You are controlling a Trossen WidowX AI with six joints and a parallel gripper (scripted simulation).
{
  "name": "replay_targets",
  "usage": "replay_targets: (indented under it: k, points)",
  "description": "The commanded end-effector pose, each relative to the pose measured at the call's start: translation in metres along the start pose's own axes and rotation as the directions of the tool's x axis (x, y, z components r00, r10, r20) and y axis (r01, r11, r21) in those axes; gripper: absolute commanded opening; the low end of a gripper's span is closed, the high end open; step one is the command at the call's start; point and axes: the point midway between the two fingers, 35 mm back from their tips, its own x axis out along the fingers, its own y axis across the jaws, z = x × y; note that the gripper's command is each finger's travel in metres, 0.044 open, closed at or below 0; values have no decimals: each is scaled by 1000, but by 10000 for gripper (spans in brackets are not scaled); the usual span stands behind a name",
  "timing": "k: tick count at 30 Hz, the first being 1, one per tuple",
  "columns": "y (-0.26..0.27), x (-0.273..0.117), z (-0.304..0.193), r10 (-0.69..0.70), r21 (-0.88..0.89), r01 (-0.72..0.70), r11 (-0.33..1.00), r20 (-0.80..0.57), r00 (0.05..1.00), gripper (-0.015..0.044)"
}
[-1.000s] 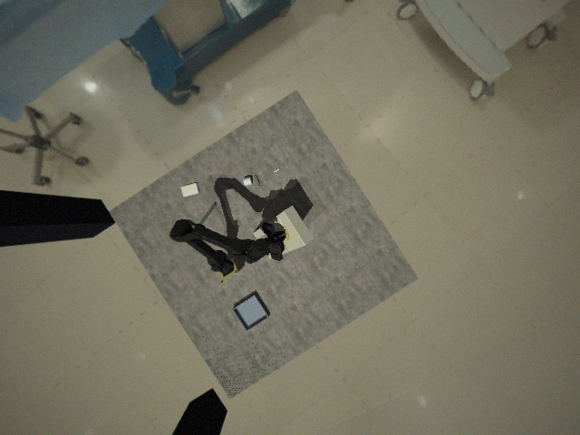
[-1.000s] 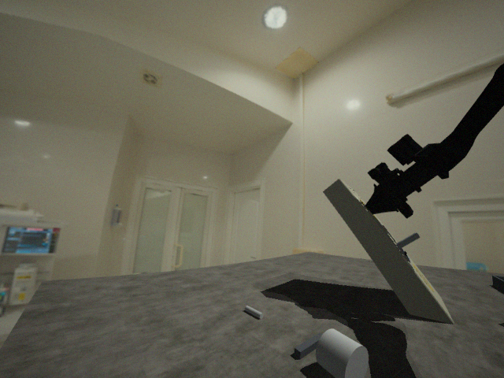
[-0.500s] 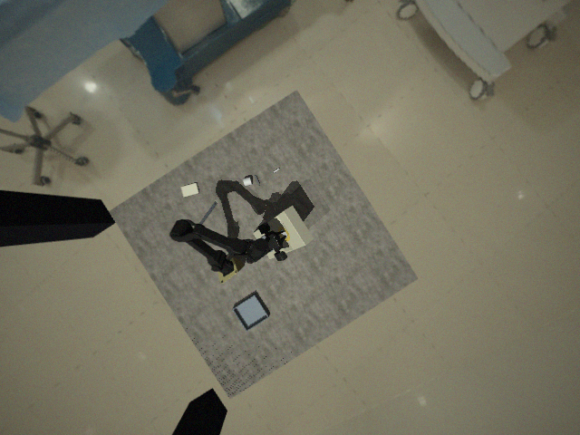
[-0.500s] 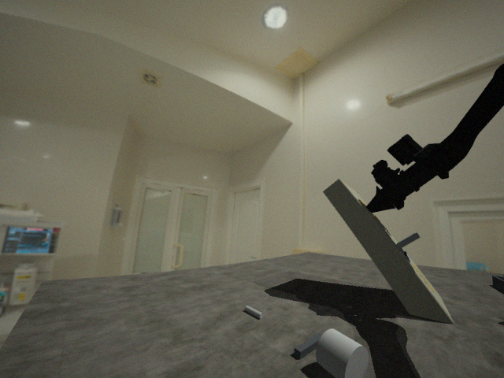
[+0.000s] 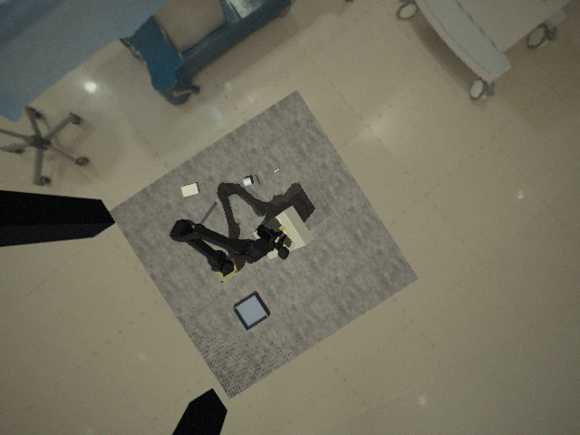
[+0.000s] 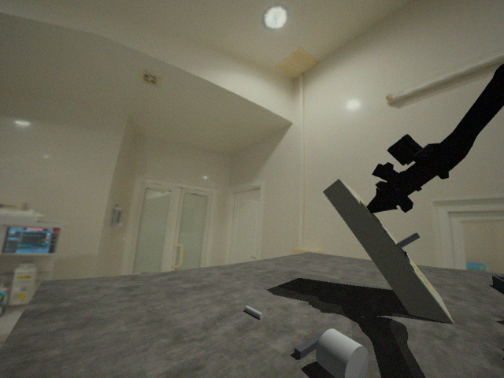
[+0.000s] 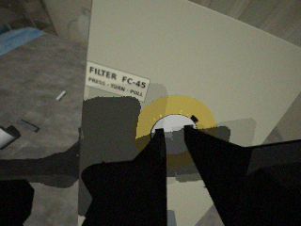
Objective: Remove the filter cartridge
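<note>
The pale service panel stands tilted on the table. The filter cartridge shows its light round face inside a yellow ring on the panel. It still sits in the panel; how deep is hard to tell. My gripper is at the panel face, its two fingertips on the cartridge face and shut on it; the tips hide the slots. A dark mark shows at the face's upper right edge. The tray lies apart from the panel, with nothing on its floor.
A white cylinder and a small white rod lie beside the panel. A cream block and a grey bar lie near the arm.
</note>
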Motion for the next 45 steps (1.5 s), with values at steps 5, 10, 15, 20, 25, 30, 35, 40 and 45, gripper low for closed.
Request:
replay_targets:
  k: [5, 10, 15, 20, 25, 30, 35, 40, 45]
  points:
    - [0, 2, 0, -9, -294, 8, 956, -4, 1000, 0]
    - [0, 2, 0, -9, -455, 6, 890, -4, 1000, 0]
    - [0, 2, 0, -9, -603, 5, 798, -4, 1000, 0]
    - [0, 1, 0, -9, -731, 3, 683, -4, 1000, 0]
    - [-1, -1, 0, -10, -697, 3, 717, -7, 1000, 0]
    - [-4, -23, -1, -13, -682, -3, 732, -18, 1000, 0]
    - [-4, -47, -1, -13, -663, -3, 748, -19, 1000, 0]
    - [-1, -69, 0, -11, -643, 2, 766, -10, 1000, 0]
    - [0, -72, 0, -11, -640, 3, 768, -8, 1000, 0]
